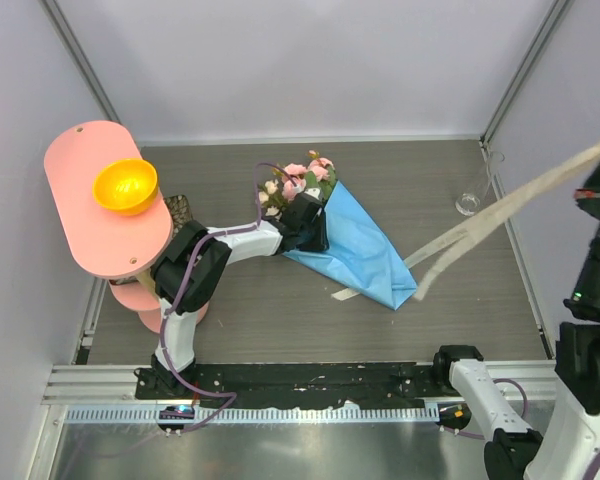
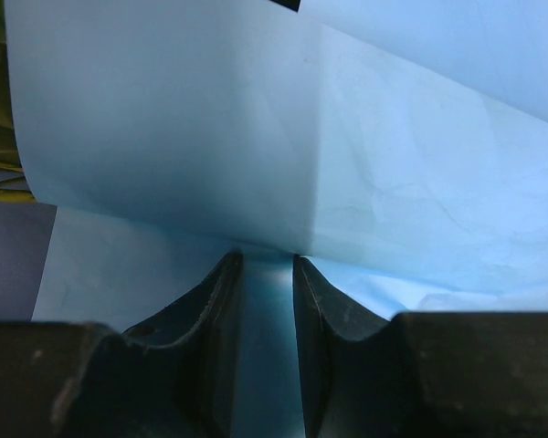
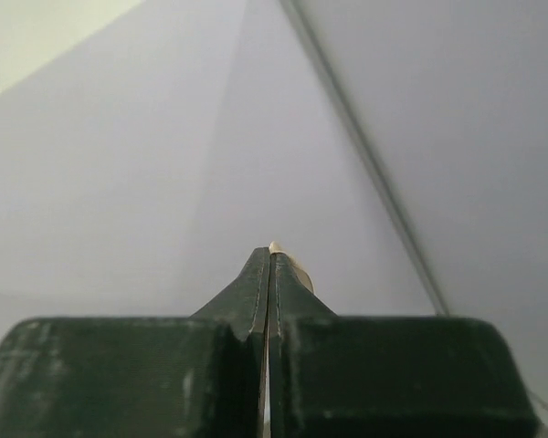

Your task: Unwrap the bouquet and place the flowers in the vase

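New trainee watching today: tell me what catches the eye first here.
A long cream ribbon stretches from the bouquet at table centre up to the right gripper, raised at the right edge. The left gripper is partly open at the bouquet's blue paper. A bright orange bowl sits on a pink shelf, far left.

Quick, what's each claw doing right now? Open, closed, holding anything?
Left gripper: partly open at the blue paper wrap.
Right gripper: closed on the cream ribbon.

The paper cone (image 1: 355, 250) is coloured light blue, the roses (image 1: 298, 180) pink and cream, the ribbon (image 1: 510, 205) cream. An orange bowl (image 1: 125, 185) is seen on a pink board (image 1: 80, 165); the table (image 1: 430, 170) is patterned in grey wood grain.
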Tool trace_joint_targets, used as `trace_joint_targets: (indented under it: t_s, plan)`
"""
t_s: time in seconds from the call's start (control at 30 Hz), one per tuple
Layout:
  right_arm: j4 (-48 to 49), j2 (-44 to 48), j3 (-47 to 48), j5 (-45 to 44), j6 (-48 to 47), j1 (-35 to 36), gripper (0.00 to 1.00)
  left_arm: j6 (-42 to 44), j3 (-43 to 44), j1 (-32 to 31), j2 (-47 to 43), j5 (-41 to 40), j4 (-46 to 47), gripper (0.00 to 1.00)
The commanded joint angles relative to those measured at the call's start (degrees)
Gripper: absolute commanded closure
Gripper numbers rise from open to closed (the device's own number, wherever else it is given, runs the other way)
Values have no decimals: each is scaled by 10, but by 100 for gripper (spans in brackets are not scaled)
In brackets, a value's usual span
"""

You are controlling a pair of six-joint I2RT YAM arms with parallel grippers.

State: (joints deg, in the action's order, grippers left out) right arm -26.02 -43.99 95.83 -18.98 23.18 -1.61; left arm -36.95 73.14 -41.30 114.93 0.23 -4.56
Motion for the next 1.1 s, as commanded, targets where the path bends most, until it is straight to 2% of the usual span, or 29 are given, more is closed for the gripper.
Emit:
trace_joint_targets:
  t_s: [0.0,0.1,0.23,0.47,0.63,0.7,0.73,0.87,0.9,0.93,0.97,1.03,1.07]
  plan:
    - [-21,-29,100,-162,-101,0,99,14,-12,-4,-18,-5,11,68]
    - [-11,-44,155,-207,-129,0,99,15,-15,-4,-23,-4,10,67]
    - [31,-72,192,-193,-139,1,99,16,-19,-3,-30,-5,7,66]
    - [55,-189,349,-163,-145,4,99,16,-14,-3,-28,21,8,64]
    - [81,-236,361,-147,-154,5,99,13,-14,-4,-39,33,-5,63]
    - [91,-237,307,-152,-150,4,99,12,-16,-3,-48,43,0,62]
    - [89,-233,283,-153,-146,4,99,14,-16,-4,-51,58,3,58]
    - [108,-169,19,-179,-93,4,99,17,-6,-4,-75,84,10,48]
    - [110,-154,-28,-206,-75,4,99,16,-5,-4,-84,87,10,47]
    - [110,-130,-114,-234,-61,4,99,21,1,-7,-102,92,10,45]
    - [119,-121,-152,-289,-36,4,99,25,8,-8,-109,101,-2,44]
    - [120,-106,-228,-341,-22,2,99,38,36,-8,-128,114,-18,41]
    - [114,-102,-245,-404,-10,2,99,41,45,-10,-134,120,-30,41]
